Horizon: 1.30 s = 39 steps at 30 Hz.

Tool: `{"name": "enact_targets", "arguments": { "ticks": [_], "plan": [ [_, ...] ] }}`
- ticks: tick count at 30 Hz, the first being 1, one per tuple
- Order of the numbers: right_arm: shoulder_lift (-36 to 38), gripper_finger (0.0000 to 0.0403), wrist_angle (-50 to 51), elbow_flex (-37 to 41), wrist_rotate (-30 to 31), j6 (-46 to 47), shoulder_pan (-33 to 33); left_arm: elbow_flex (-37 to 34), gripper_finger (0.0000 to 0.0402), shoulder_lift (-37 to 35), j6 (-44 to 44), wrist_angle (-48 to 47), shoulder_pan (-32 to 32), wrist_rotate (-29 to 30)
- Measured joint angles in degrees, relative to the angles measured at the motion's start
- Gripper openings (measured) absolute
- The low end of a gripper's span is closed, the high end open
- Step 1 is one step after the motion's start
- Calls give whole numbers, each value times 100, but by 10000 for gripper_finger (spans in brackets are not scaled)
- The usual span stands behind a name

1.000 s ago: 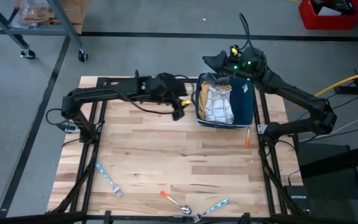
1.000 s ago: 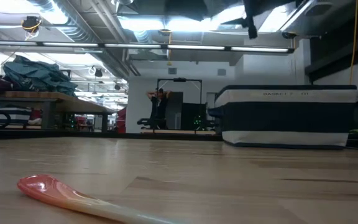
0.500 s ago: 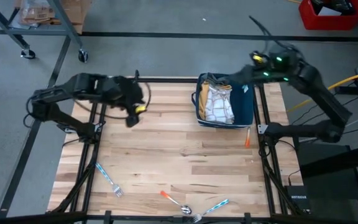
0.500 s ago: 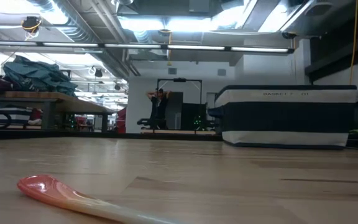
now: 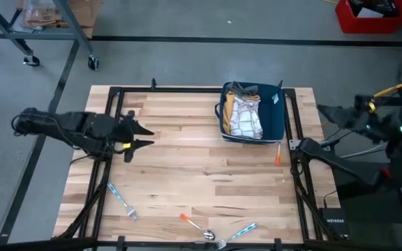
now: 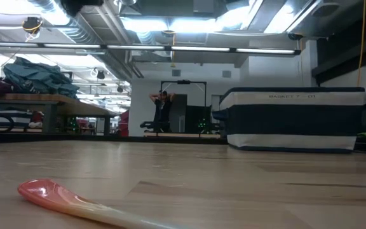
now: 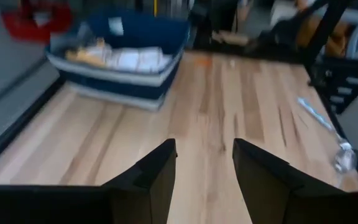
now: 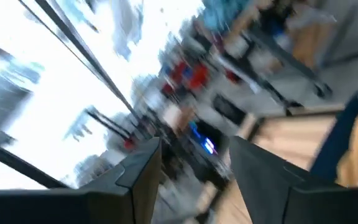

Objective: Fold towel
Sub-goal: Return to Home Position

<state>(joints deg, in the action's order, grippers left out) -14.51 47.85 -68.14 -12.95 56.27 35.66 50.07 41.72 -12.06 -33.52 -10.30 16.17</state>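
Note:
The towel [image 5: 244, 115], white with yellow checks, lies crumpled in a dark blue basket [image 5: 276, 120] at the table's far right, with a grey cloth at its far end. The left wrist view shows the same towel [image 7: 126, 57] inside the basket [image 7: 114, 84]. My left gripper [image 5: 145, 137] is open and hovers over the table's left part, pointing right toward the basket; its fingers frame bare wood [image 7: 204, 168]. My right gripper [image 5: 324, 111] is open and sits beyond the table's right edge, level with the basket; its wrist view [image 8: 194, 168] is blurred.
Cutlery lies along the near side: a blue fork [image 5: 122, 201], an orange-handled spoon [image 5: 195, 223] and another blue fork [image 5: 239, 233]. A small orange utensil [image 5: 278, 155] lies near the basket's near right corner. In the low view a pink spoon [image 6: 75, 200] lies close to the camera.
Both arms have drawn away from the basket. My left gripper went from beside the basket's left side toward the table's left edge. My right gripper went from the basket's far rim out past the table's right edge. The towel has stayed in the basket.

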Motion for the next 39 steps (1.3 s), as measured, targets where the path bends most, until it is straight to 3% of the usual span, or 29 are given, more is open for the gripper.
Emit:
{"name": "enact_targets", "arguments": {
  "ticks": [4, 5, 9, 13, 16, 20, 23, 32, 39],
  "plan": [
    [1386, 195, -862, 1271, 72, 519, 0, -1464, 153, -497, 469, 1975, 41, 29],
    [1421, 195, -976, 1583, 36, 650, 9, -1823, 153, -559, 538, 2510, 68, 29],
    [1142, 195, -1225, 2357, -178, 1087, 0, -3156, 153, -625, 546, 4594, 201, 66],
    [535, 195, -2705, 3510, -631, 1254, 0, -4156, 153, -600, 268, 6147, 344, 188],
    [-6, 195, -4684, 4337, -1154, 1550, 0, -4683, 153, -593, 40, 6923, 395, 211],
    [-639, 195, -6500, 5189, -1449, 1991, -7, -4937, 153, -616, -214, 7007, 416, 205],
    [-1036, 195, -6991, 5564, -1457, 2022, -7, -4949, 153, -615, -123, 6895, 404, 210],
    [-1881, 195, -7039, 6187, -836, 1773, -9, -4949, 153, -613, 1039, 6801, 408, 212],
    [-2259, 195, -7076, 6415, -847, 1790, -99, -4951, 153, -611, 931, 6510, 408, 251]
  ]
}}
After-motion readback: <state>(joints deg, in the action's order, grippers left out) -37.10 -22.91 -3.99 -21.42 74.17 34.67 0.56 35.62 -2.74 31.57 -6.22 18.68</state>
